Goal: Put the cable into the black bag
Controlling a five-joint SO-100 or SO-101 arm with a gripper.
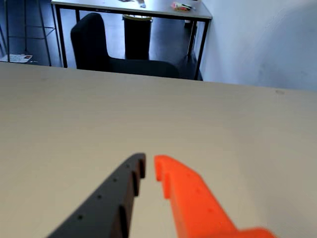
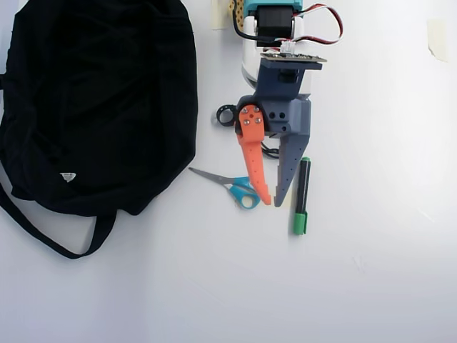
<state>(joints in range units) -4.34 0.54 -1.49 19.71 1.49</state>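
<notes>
In the overhead view the black bag (image 2: pixel 100 100) lies at the left, large and soft, with a strap looping off its lower edge. My gripper (image 2: pixel 272 203) hangs to its right, the orange and dark fingers pointing down the picture. Its tips nearly meet and hold nothing. A short piece of the cable (image 2: pixel 269 151), a thin black cord, shows between the fingers near their base. The rest of the cable is hidden under the gripper. The wrist view shows my gripper (image 1: pixel 149 166) over bare table, a sliver of gap between the tips, and no cable or bag.
Blue-handled scissors (image 2: pixel 235 187) lie just left of the fingertips. A green and black marker (image 2: pixel 301 196) lies just right of them. A small black ring clip (image 2: pixel 226 115) sits beside the gripper's base. Beyond the table's far edge (image 1: pixel 148 75) stand a black chair (image 1: pixel 91 42) and a desk.
</notes>
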